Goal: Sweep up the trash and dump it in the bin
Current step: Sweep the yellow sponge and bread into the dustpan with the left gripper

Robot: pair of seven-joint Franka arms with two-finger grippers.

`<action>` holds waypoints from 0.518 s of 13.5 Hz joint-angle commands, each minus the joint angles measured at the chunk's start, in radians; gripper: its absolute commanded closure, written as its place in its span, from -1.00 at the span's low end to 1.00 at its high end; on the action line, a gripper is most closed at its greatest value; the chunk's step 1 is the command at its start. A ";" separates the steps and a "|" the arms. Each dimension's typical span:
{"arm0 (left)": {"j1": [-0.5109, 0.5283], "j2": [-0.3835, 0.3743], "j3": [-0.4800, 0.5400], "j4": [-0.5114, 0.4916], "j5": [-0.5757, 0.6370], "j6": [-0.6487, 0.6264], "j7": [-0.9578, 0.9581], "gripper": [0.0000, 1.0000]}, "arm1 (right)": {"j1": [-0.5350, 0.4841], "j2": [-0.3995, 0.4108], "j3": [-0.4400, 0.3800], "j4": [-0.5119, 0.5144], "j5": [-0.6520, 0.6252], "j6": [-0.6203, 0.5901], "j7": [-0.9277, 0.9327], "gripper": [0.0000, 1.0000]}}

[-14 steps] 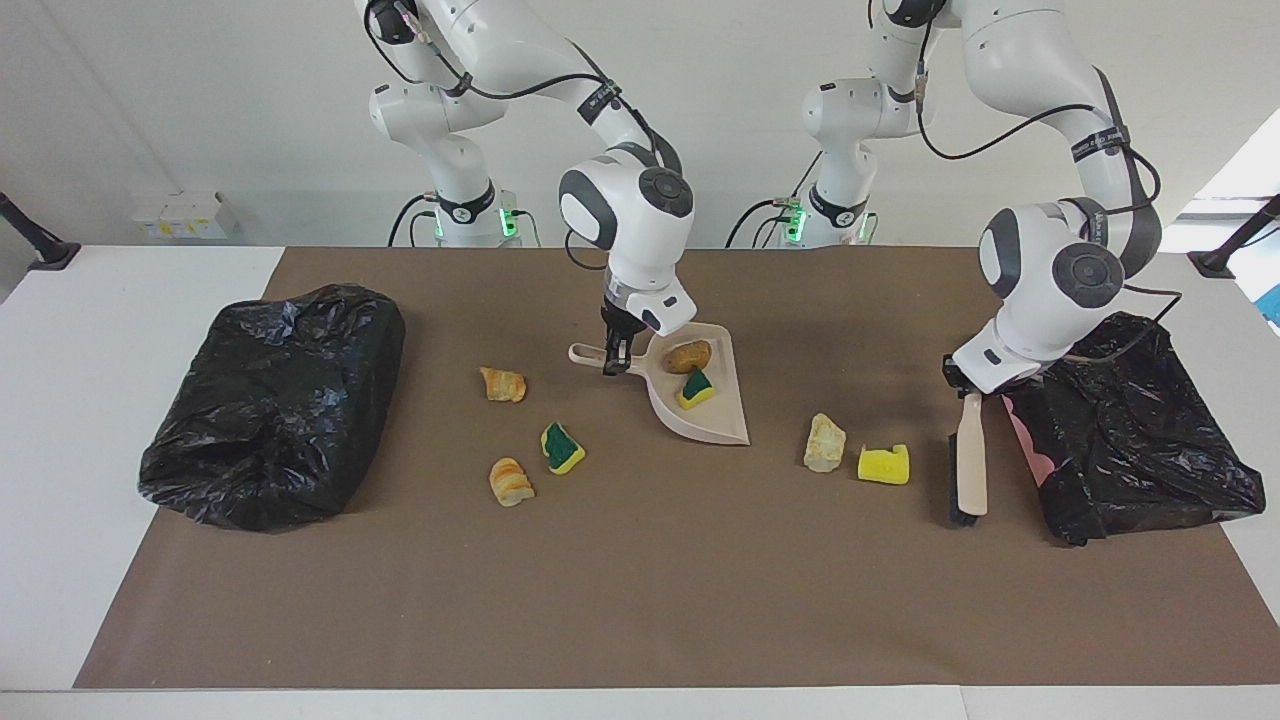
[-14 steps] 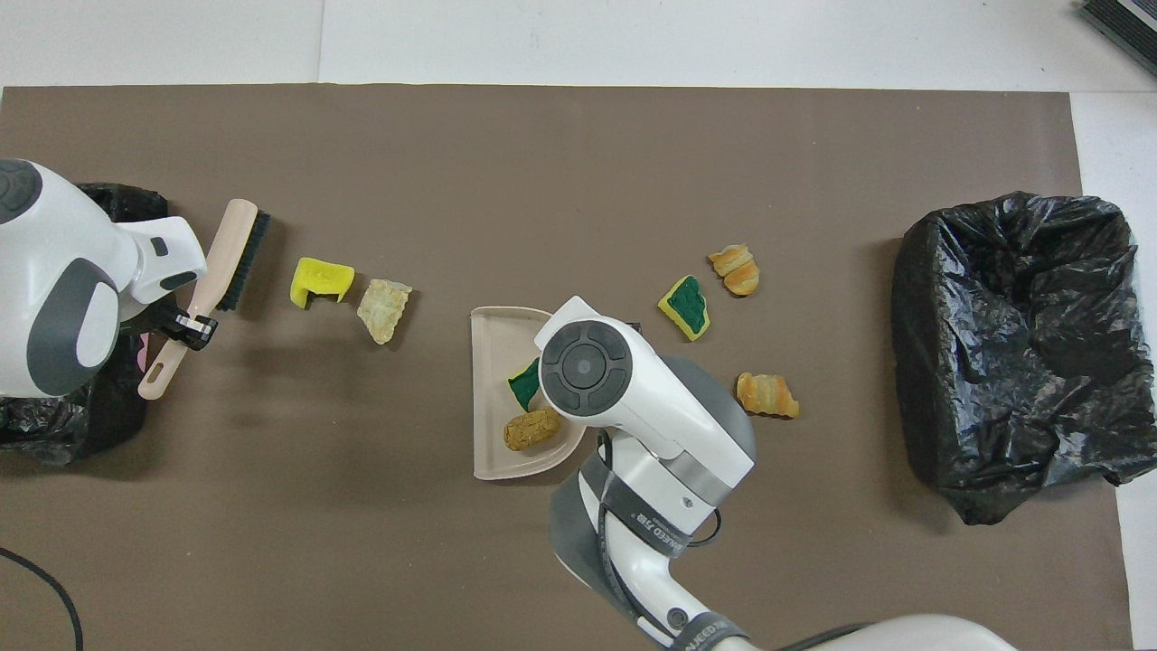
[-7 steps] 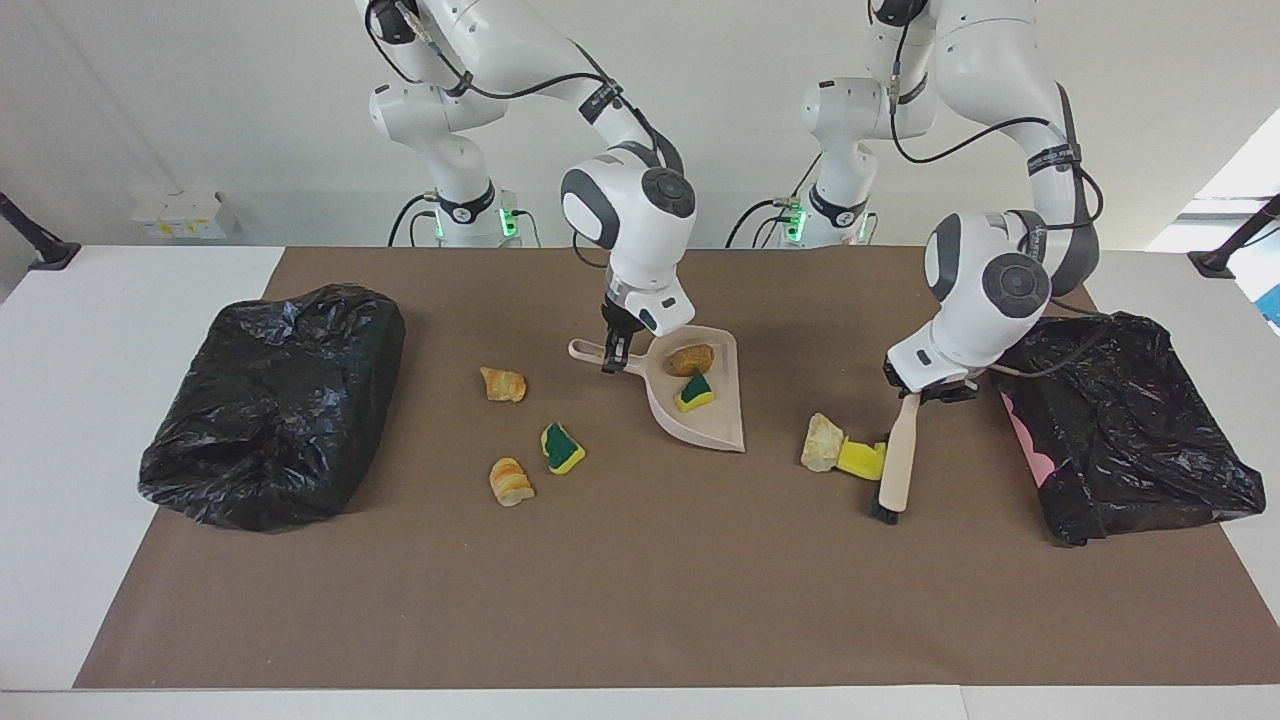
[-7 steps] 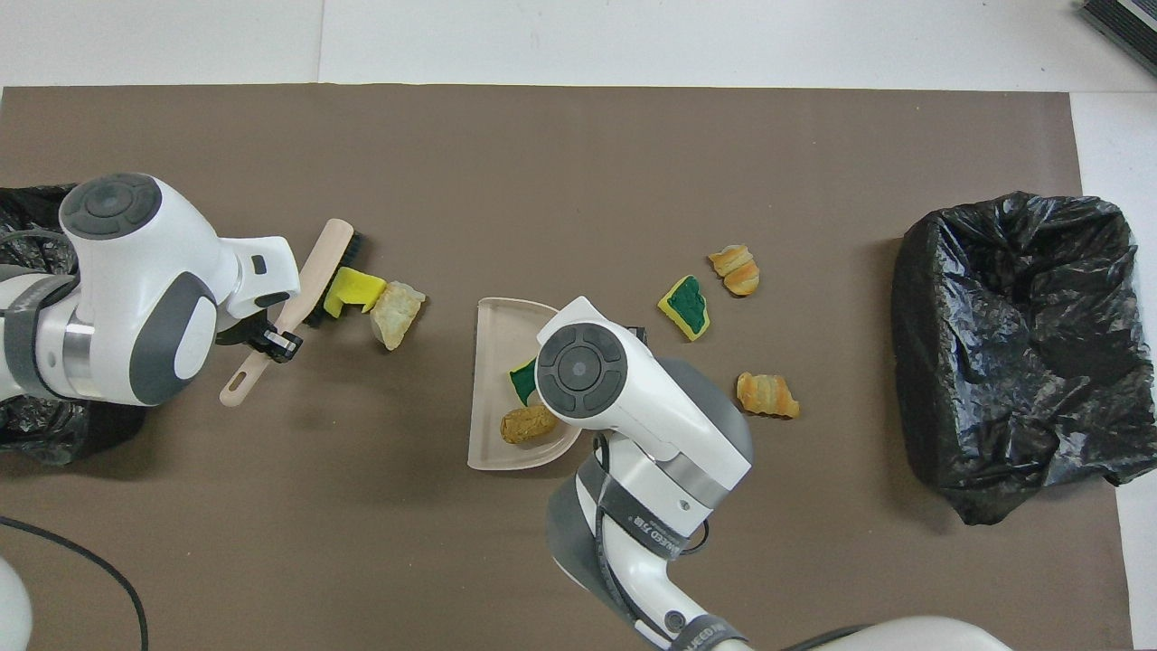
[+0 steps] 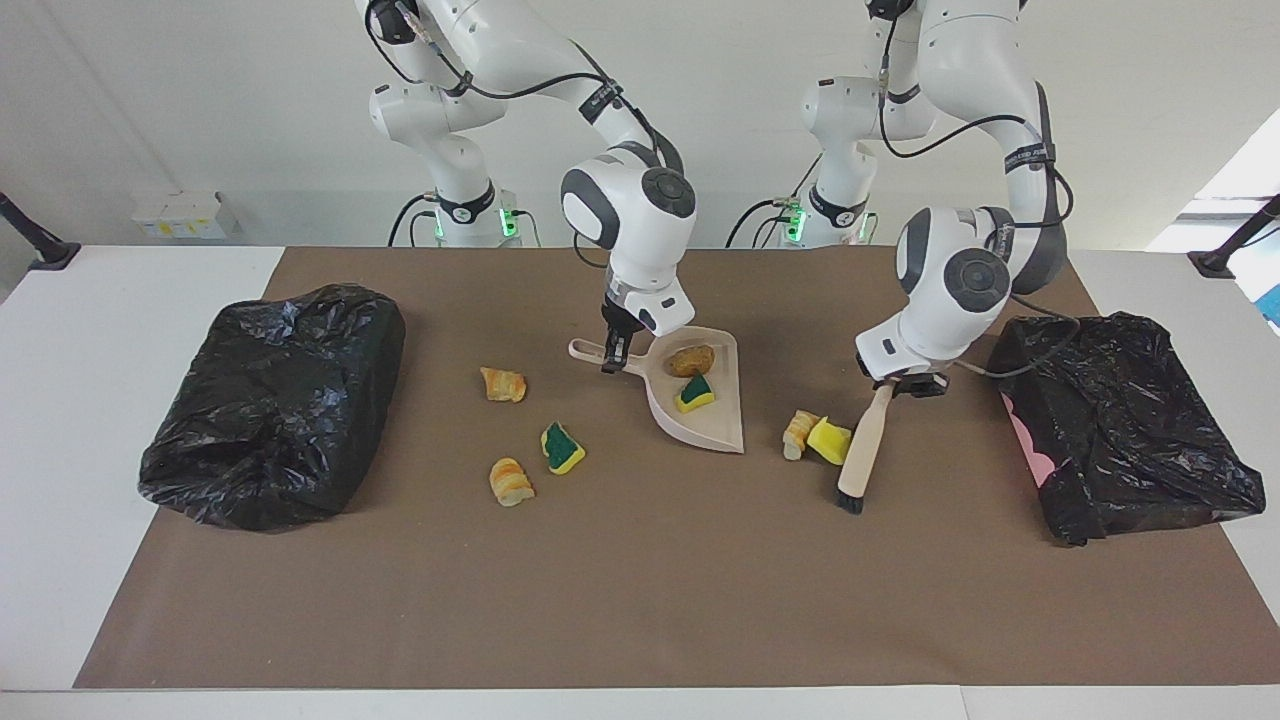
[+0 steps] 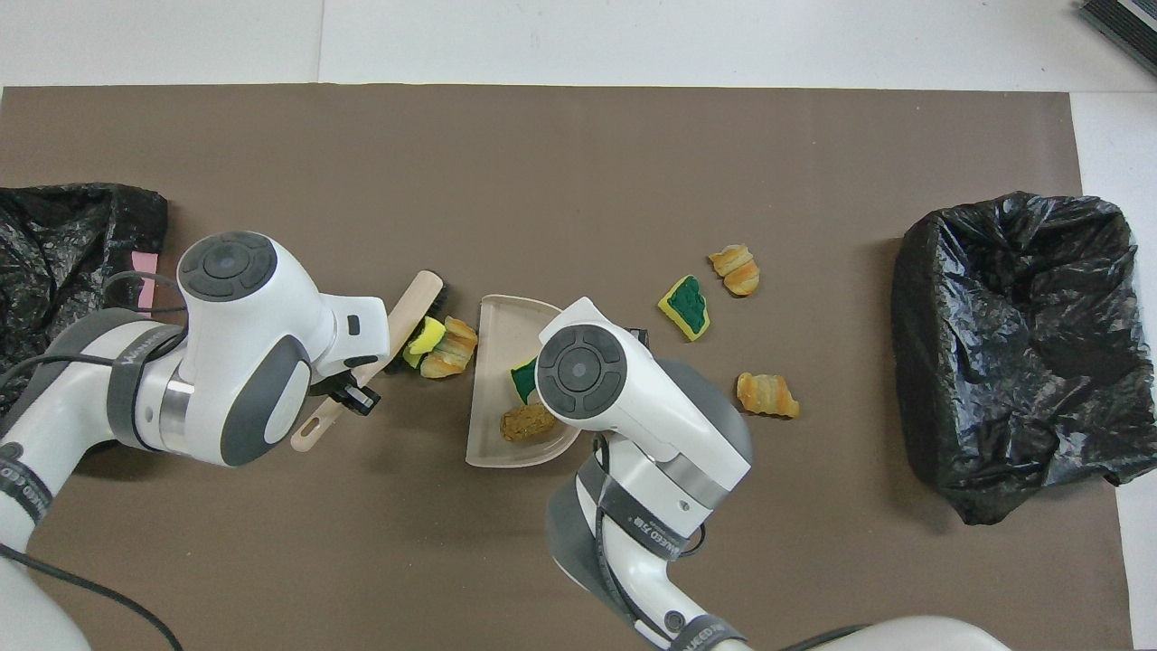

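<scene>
Brush (image 5: 862, 448) bristles press a yellow sponge (image 5: 829, 439) and a bread lump (image 5: 797, 434) together just beside the dustpan's (image 5: 712, 430) open lip, the left gripper (image 5: 899, 384) clamped on the brush handle. Right gripper (image 5: 613, 362) is clamped on the dustpan's handle; the pan rests on the brown mat (image 5: 640, 590) with a bread lump (image 5: 690, 359) and a green-backed sponge (image 5: 695, 392) inside. Three more scraps lie toward the right arm's end: a green-backed sponge (image 5: 562, 447) and two bread pieces (image 5: 509, 481) (image 5: 502, 384). Black bin bags (image 5: 275, 400) (image 5: 1125, 420) sit at either end of the table.
</scene>
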 commanded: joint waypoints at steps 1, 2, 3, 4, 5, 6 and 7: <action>-0.099 -0.058 0.016 -0.065 -0.033 0.007 -0.106 1.00 | -0.007 0.007 0.010 -0.009 -0.025 0.036 0.045 1.00; -0.127 -0.066 0.016 -0.078 -0.058 0.007 -0.143 1.00 | -0.009 0.007 0.010 -0.016 -0.025 0.042 0.041 1.00; -0.154 -0.072 0.018 -0.084 -0.091 0.009 -0.167 1.00 | -0.009 0.007 0.010 -0.016 -0.025 0.043 0.041 1.00; -0.173 -0.072 0.018 -0.082 -0.113 0.007 -0.202 1.00 | -0.009 0.007 0.010 -0.017 -0.025 0.045 0.040 1.00; -0.180 -0.072 0.018 -0.081 -0.115 0.010 -0.255 1.00 | -0.010 0.007 0.010 -0.017 -0.025 0.050 0.038 1.00; -0.180 -0.069 0.018 -0.072 -0.115 0.012 -0.309 1.00 | -0.010 0.007 0.010 -0.023 -0.025 0.053 0.038 1.00; -0.181 -0.065 0.019 -0.064 -0.115 0.018 -0.360 1.00 | -0.012 0.007 0.010 -0.023 -0.025 0.053 0.037 1.00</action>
